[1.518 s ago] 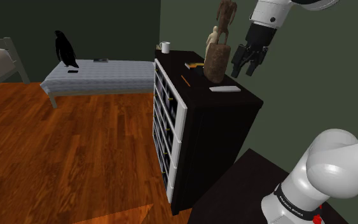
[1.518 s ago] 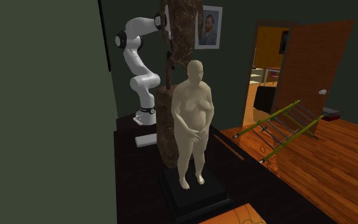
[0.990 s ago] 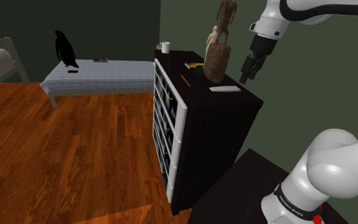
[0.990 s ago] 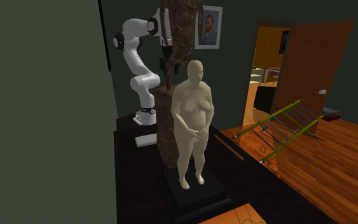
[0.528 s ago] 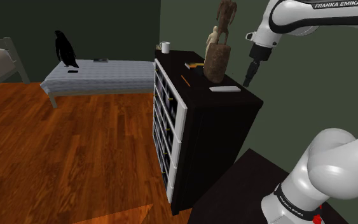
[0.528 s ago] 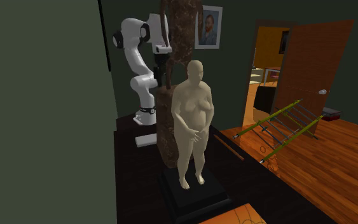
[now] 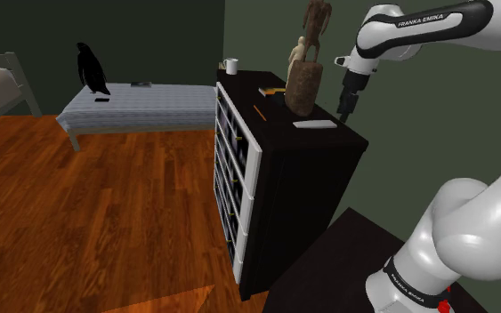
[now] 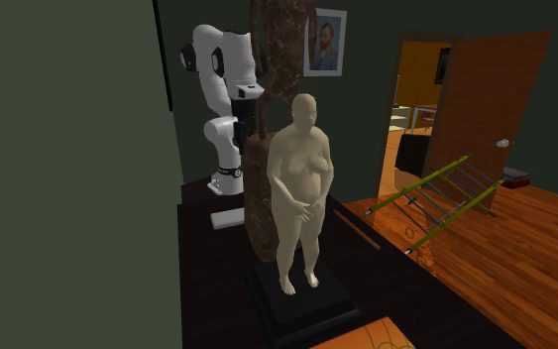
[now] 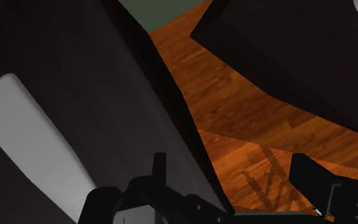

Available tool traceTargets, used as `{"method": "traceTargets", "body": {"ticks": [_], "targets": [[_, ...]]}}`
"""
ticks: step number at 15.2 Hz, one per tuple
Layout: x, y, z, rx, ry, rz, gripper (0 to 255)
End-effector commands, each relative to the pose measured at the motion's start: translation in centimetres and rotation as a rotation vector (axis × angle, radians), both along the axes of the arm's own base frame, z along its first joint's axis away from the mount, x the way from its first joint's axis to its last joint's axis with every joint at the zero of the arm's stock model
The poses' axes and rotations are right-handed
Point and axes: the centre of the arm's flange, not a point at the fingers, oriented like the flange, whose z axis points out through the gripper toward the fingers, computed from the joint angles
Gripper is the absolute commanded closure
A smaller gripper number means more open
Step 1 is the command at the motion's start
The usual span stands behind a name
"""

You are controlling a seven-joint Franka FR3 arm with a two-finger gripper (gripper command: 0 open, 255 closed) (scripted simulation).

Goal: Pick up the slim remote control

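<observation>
Wood floor runs past us, and closest to us sits our dark stand (image 7: 351, 253). Next comes the tall black dresser (image 7: 303, 191). The slim remote control (image 7: 315, 124), drawn white, lies flat on top of it, near the end closest to us. Our gripper (image 7: 346, 111) hangs just above the dresser top, beside the remote on the stand's side, not touching it. Its fingers are spread apart with nothing between them. A bit farther stands a brown statue (image 7: 303, 87), then a white mug (image 7: 231, 65). Far off is a bed (image 7: 141, 104). We think the job has hardly begun: we have to slide over the remote, go down, squeeze and lift.
</observation>
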Motion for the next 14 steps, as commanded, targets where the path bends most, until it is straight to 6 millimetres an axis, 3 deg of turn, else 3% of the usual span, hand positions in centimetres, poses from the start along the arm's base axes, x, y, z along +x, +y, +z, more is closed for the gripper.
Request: {"method": "traceTargets", "body": {"ticks": [1, 8, 14], "targets": [[1.7, -2.0, -1.3, -0.008, 0.002, 0.072, 0], [8.0, -7.5, -4.8, -0.028, 0.008, 0.305, 0], [14.4, -11.1, -7.8, -0.044, 0.014, 0.504, 0]]}}
